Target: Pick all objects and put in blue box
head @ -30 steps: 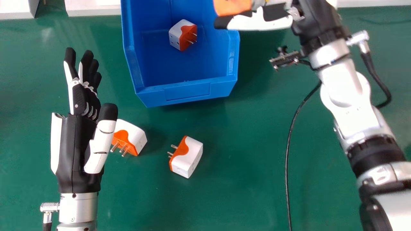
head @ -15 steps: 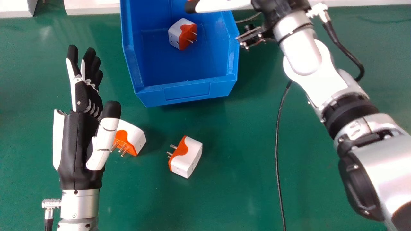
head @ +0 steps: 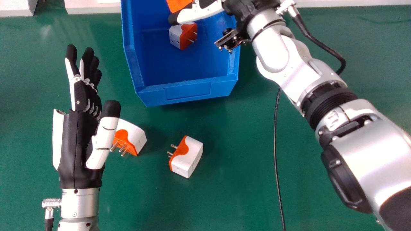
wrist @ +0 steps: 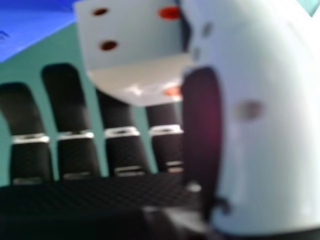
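I'm at the placing step: my right fingers (wrist: 67,105), partly closed against the thumb, have hold of a white-and-orange plug (wrist: 135,40) that looks to be over the far part of the box (head: 188,91). A boxed plug (head: 176,37) lies inside already. Next I should make sure I'm within the walls, lower, and let go. Two remain in front of the box: the centre plug (head: 189,157) and the left plug (head: 135,138), beside my idle, open left hand (head: 80,96).
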### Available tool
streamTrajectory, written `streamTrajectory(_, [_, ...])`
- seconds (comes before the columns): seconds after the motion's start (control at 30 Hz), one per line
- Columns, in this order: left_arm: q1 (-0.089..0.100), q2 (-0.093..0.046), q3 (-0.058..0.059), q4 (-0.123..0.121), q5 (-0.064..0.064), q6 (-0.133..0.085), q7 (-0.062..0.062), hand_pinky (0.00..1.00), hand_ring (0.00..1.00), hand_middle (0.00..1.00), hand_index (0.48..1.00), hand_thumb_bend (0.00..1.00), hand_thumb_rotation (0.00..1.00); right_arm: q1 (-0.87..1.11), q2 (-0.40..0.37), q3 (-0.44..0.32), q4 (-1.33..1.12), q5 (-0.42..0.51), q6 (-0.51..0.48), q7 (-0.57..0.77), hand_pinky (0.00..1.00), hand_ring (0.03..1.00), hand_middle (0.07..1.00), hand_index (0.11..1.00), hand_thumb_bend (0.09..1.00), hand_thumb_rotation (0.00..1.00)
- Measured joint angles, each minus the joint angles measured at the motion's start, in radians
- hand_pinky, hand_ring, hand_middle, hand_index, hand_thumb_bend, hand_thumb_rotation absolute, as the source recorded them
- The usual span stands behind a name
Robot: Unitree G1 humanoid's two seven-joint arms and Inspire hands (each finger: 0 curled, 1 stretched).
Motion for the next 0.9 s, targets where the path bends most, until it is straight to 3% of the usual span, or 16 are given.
streamTrajectory(0.43, [0.001,0.000,-0.002,0.001,0.001,-0.009,0.003,1.00,1.00,1.00,1.000,0.61,0.80,-0.051,0.036,0.142,0.045,-0.132,0.127,-0.004,0.37,0.394,0.488,0.513,0.517,0.00])
streamTrajectory(0.9, [0.011,0.000,-0.002,0.000,0.000,-0.011,0.009,1.00,1.00,1.00,0.999,0.61,0.80,-0.054,0.048,0.145,0.052,-0.127,0.191,0.065,0.38,0.396,0.483,0.512,0.518,0.00])
